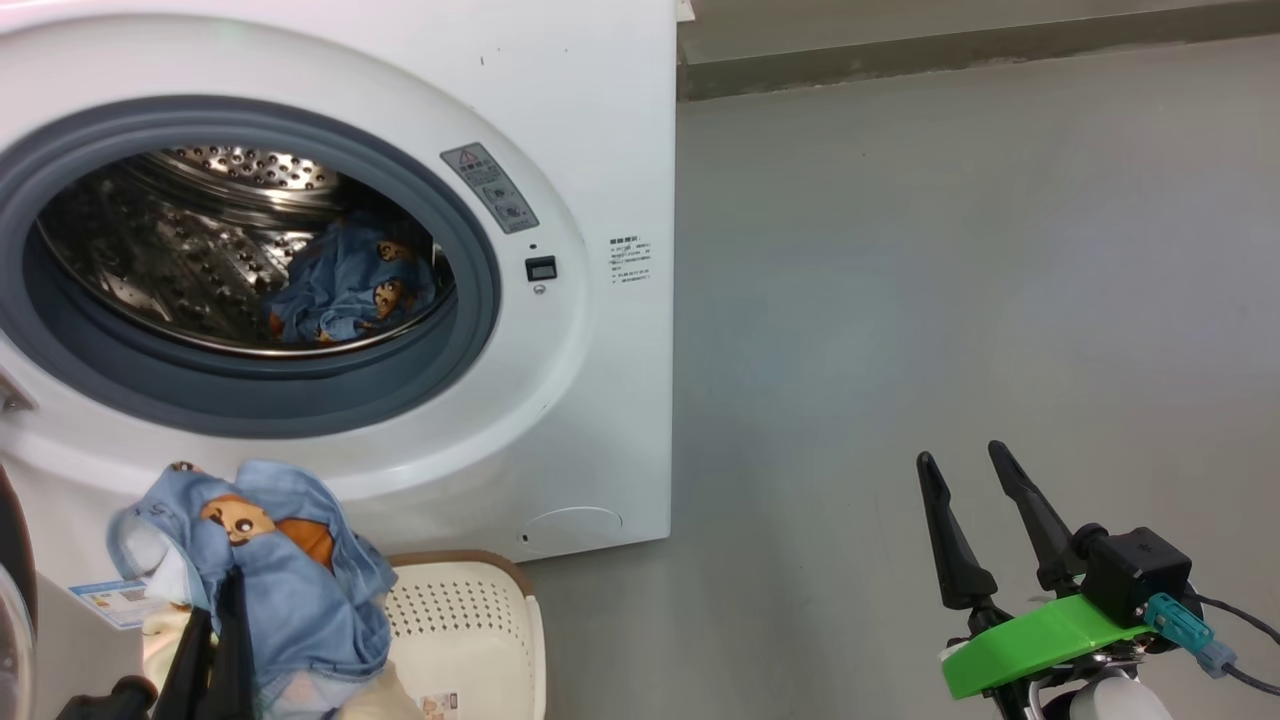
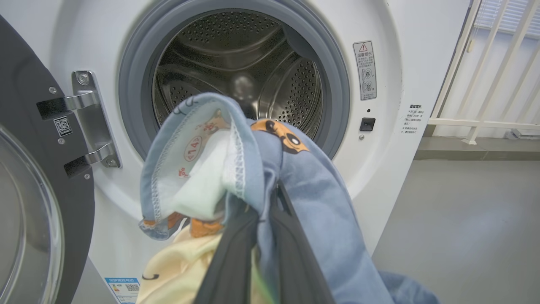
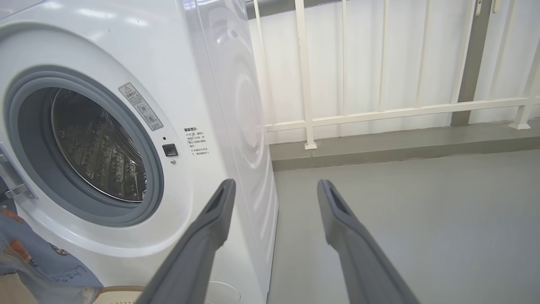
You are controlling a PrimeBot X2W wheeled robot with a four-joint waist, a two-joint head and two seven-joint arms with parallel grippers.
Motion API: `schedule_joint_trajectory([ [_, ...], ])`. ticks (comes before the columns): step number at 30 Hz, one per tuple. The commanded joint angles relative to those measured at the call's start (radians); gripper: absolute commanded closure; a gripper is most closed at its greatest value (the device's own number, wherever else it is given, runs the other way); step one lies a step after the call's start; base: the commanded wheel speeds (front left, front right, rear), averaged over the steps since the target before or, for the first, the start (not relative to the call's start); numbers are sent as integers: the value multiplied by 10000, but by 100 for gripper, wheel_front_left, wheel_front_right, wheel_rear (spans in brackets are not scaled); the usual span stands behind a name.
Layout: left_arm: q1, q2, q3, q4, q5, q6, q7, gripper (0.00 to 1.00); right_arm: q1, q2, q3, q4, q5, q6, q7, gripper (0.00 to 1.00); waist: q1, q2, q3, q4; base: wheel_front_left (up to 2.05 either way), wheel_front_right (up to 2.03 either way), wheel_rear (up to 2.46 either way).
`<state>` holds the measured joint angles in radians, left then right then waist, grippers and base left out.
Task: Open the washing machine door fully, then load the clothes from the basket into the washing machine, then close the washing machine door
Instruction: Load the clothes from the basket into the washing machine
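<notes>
Now we hold blue printed cloth (image 1: 270, 560) bunched in left gripper (image 1: 215, 625), jaws clamped shut on fold, over basket (image 1: 470, 610), below mouth of washing machine (image 1: 600, 150). We judge it light, limp, snag-prone: grip bunched middle. Cream piece (image 2: 177, 266) beneath, unclear if caught. Right gripper (image 1: 961, 453) jaws spread, empty.

A: Any writing on the washing machine (image 2: 422, 50)?
B: A grey warning sticker (image 2: 365, 69) right of the opening has a red triangle with an exclamation mark and a Chinese heading. Its pictograms are too small to read. Beside it is a block of Chinese print (image 2: 414, 119), too fine to read.
A: And the washing machine door (image 2: 25, 97)?
B: A QR code label (image 2: 62, 126) by the hinge.
A: Numbers?
B: 14 in a red oval (image 2: 193, 147), printed inside the blue clothes (image 2: 320, 198). The blue energy sticker (image 2: 122, 288) shows a QR code; its text is illegible.
</notes>
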<state>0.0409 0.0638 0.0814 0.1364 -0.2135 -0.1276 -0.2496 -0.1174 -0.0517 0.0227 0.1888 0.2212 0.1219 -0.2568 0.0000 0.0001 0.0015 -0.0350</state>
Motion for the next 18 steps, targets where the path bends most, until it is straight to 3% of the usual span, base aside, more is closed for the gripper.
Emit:
schedule_joint_trajectory([
  [1, -80, 130, 379, -334, 82, -30, -122, 100, -86, 15, 280, -255, -16, 88, -49, 0, 0, -1, 13, 4, 0, 0, 0],
  [18, -344, 28, 359, -341, 66, -30, -122, 100, -161, 15, 255, -325, 148, 88, -49, 0, 0, -1, 555, 29, 0, 0, 0],
])
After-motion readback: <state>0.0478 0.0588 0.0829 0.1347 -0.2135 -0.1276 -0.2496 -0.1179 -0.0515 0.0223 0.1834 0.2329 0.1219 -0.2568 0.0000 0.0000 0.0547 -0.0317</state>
